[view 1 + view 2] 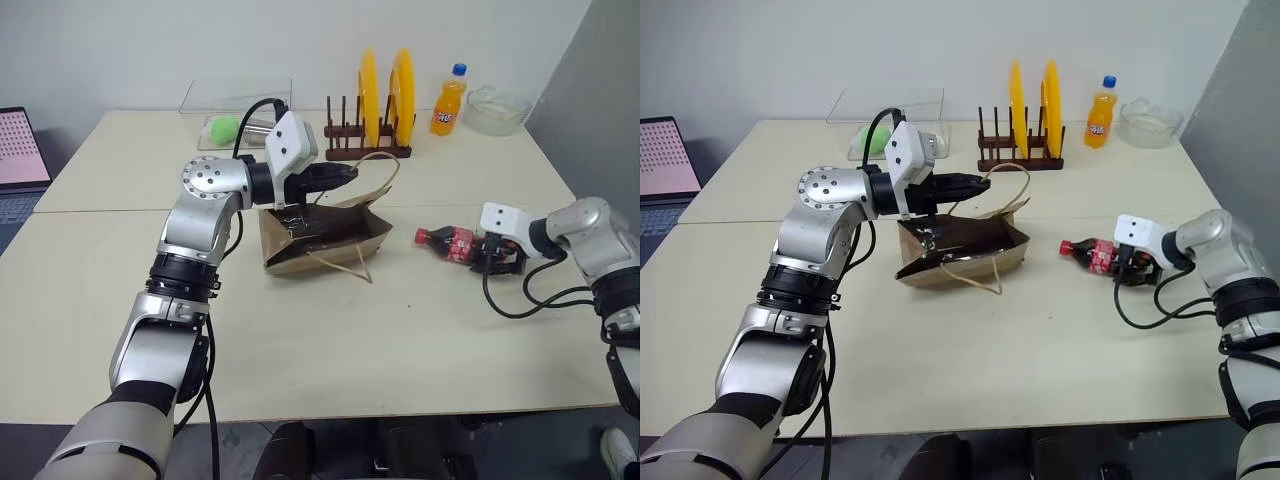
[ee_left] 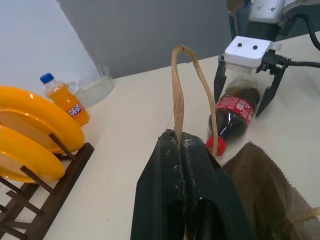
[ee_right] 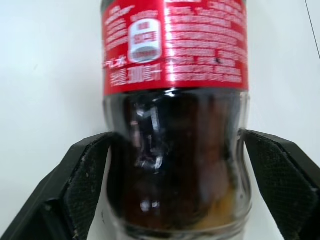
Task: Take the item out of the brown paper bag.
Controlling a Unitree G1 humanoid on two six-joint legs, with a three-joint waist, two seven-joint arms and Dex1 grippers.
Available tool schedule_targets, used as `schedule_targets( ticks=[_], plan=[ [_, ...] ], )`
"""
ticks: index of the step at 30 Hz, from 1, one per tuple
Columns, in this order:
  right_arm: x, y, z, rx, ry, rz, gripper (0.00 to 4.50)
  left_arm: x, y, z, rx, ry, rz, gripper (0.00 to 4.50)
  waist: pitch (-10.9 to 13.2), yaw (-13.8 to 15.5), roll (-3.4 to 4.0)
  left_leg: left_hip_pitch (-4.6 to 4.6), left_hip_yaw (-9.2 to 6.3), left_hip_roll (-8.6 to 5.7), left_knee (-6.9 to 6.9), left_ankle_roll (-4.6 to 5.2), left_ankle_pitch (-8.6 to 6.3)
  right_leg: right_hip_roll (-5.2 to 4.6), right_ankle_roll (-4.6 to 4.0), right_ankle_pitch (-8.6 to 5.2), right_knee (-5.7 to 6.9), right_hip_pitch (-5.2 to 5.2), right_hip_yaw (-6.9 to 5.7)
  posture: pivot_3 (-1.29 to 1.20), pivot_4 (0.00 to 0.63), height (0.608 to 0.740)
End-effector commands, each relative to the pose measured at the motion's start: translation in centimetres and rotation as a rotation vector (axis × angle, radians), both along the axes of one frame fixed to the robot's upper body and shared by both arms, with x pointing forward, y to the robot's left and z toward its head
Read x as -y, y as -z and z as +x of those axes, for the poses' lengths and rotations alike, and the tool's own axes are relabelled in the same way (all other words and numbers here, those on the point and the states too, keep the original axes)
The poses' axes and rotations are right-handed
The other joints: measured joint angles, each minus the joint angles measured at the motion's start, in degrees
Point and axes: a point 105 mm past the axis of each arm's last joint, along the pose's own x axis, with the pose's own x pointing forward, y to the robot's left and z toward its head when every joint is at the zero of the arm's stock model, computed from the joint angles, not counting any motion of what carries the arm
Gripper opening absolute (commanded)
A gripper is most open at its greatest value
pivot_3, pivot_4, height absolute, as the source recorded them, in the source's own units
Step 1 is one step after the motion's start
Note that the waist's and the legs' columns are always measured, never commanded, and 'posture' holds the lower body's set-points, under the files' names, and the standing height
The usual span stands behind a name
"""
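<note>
Two pale beige tables [image 1: 330, 340] pushed together, seam running across. Plain white wall [image 1: 300, 50] behind; grey panel [image 1: 590, 70] at right. Laptop [image 1: 20, 150] at far left edge. Even indoor lighting, soft shadows.

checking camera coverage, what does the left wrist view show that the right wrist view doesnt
Left wrist view alone: the shut left gripper pinching a twine handle of the brown paper bag, the orange soda bottle, yellow plates in a rack. Right wrist view alone: the label's fine print. Both: the cola bottle lying on the table between the open right gripper.
</note>
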Motion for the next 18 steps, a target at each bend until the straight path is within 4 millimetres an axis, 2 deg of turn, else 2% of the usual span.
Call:
schedule_targets(
  ticks=[1, 2, 4, 6, 9, 13, 15, 16, 18],
  plan=[
    [-0.5, -4.5, -1.0, 0.095, -0.064, 0.069, 4.46, -0.1, -1.2, 0.0, 0.052, -0.008, -0.012, 0.0, 0.0, 0.0, 0.0, 0.0, -0.01, 0.0, 0.0, 0.0, 0.0, 0.0, 0.0, 0.0, 0.0, 0.0, -0.01, 0.0, 0.15, 0.74],
    [-0.7, -5.0, -1.4, 0.103, -0.077, 0.078, 4.46, -0.1, -1.3, 0.1, 0.054, -0.013, -0.015, 0.0, 0.0, 0.1, 0.0, 0.0, -0.02, 0.0, 0.0, 0.0, 0.0, 0.0, 0.0, 0.0, 0.0, 0.0, -0.01, 0.0, 0.15, 0.74],
    [-1.5, -7.5, -3.4, 0.147, -0.127, 0.119, 4.46, -0.2, -1.4, 0.3, 0.053, -0.023, -0.023, 0.0, 0.0, 0.2, 0.01, 0.0, -0.05, 0.0, 0.0, 0.01, -0.01, 0.0, 0.0, 0.0, -0.01, 0.02, -0.04, 0.0, 0.15, 0.74],
    [-2.4, -9.0, -5.1, 0.178, -0.159, 0.167, 4.46, -0.2, -1.5, 0.5, 0.055, -0.03, -0.025, 0.0, 0.0, 0.3, 0.01, -0.02, -0.1, 0.0, 0.0, 0.02, -0.01, 0.0, 0.01, -0.01, -0.03, 0.03, -0.08, 0.0, 0.15, 0.74],
    [-5.8, -10.7, -8.6, 0.272, -0.243, 0.378, 4.46, -0.4, -1.5, 1.2, 0.059, -0.061, -0.027, 0.0, 0.0, 0.6, 0.0, -0.03, -0.18, 0.0, 0.01, 0.02, -0.01, 0.0, 0.02, -0.01, -0.02, 0.06, -0.12, 0.0, 0.15, 0.74],
    [-9.3, -10.3, -11.1, 0.415, -0.219, 0.619, 4.46, -1.2, -1.7, 2.4, 0.048, -0.108, -0.03, 0.0, 0.0, 0.6, -0.03, 0.02, -0.27, 0.0, 0.02, 0.0, -0.01, 0.01, 0.28, -0.16, 0.03, 0.11, -0.15, 0.0, 0.15, 0.74],
    [-10.6, -9.5, -11.8, 0.46, -0.184, 0.686, 4.46, -1.7, -2.0, 3.2, 0.047, -0.148, -0.037, 0.0, 0.0, 0.8, -0.03, 0.01, -0.29, -0.01, 0.05, 0.0, -0.01, 0.0, 0.29, -0.16, 0.03, 0.11, -0.16, 0.0, 0.15, 0.74],
    [-11.0, -9.3, -12.1, 0.478, -0.168, 0.701, 4.5, -1.9, -2.1, 3.4, 0.047, -0.16, -0.039, 0.4, 0.0, 0.9, -0.03, 0.01, -0.28, -0.02, 0.05, 0.0, -0.01, 0.0, 0.29, -0.16, 0.04, 0.1, -0.14, 0.0, 0.15, 0.74],
    [-11.7, -8.6, -12.1, 0.517, -0.107, 0.768, 4.5, -1.9, -2.3, 3.3, 0.034, -0.133, -0.015, 0.88, 0.0, 1.0, -0.03, 0.0, -0.27, -0.04, 0.05, 0.0, -0.01, 0.0, 0.3, -0.17, 0.03, 0.1, -0.14, 0.0, 0.15, 0.74]
  ],
)
